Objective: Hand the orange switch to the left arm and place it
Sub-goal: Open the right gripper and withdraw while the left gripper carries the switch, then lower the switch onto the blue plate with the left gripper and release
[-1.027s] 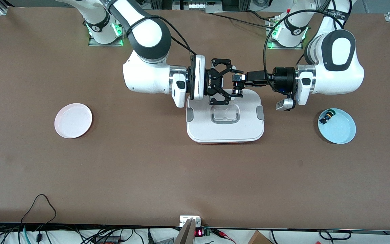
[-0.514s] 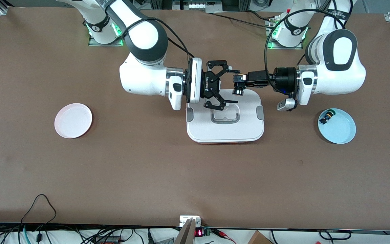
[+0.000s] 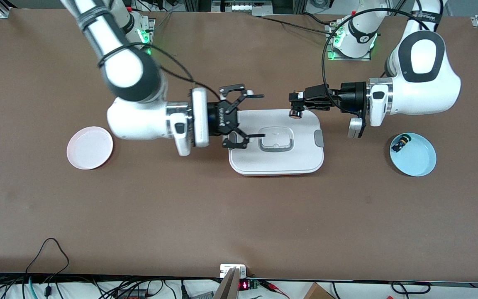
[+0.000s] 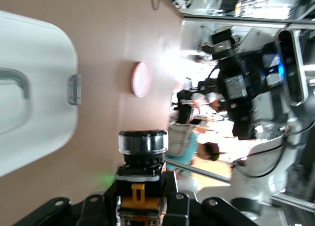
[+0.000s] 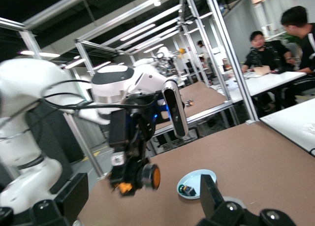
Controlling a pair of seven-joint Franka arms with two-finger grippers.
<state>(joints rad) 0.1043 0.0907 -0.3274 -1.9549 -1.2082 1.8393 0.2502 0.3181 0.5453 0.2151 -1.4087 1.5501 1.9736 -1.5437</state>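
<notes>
Handing over: the step in hand is judged to be the pass of the orange switch (image 3: 295,111) from one arm to the other above the box (image 3: 276,160).
Left gripper (image 3: 293,104): the switch is clamped between closed jaws by its body, with the cap end projecting past the fingertips, over the box edge nearest the robot bases.
Switch position: it is held in the air at the left jaws, well apart from the right jaws.
Right gripper (image 3: 255,116): the jaws are spread wide and hold nothing; they are over the box end toward the right arm.
Retreat: the open right jaws should be backed further away from the projecting cap.
Grip point: the body should be kept in the left fingers.
Release: the left jaws should be opened only once the switch is over the blue plate.
Clearance: both grippers should be moved away from the lid.
Risk: a dropped switch would land on the box.
</notes>
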